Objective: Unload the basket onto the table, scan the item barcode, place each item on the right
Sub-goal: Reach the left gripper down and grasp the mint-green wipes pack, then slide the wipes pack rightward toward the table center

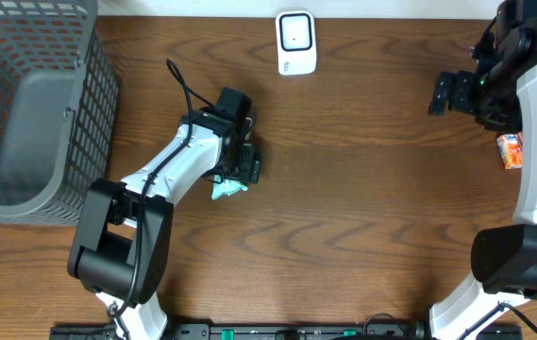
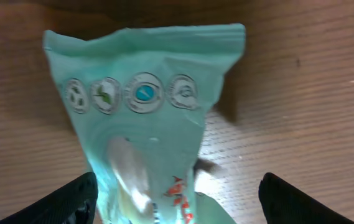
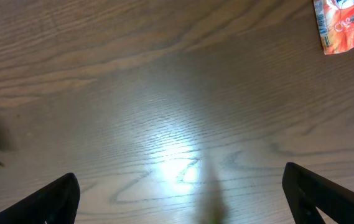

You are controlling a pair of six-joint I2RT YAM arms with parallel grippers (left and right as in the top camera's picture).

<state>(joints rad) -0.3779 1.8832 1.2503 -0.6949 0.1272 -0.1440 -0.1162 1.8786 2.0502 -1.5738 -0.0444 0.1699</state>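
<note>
Wood-grain table, plastic basket upper left, free room lower centre. My left gripper is spread astride a teal packet; right gripper wide, empty.

— What was noted at the left side?
— A grey basket was seen standing upright on the wooden table, at the far left corner. Its walls were latticed, and it was cut off by the frame's edge.
— And at the right?
— A small orange packet was found lying flat near the right edge, well apart from the basket. Some print was noted on it, but it could not be read.
— How was the surface recorded?
— A dark brown grain was recorded, with a bright patch of glare caught in the right wrist view.
</note>
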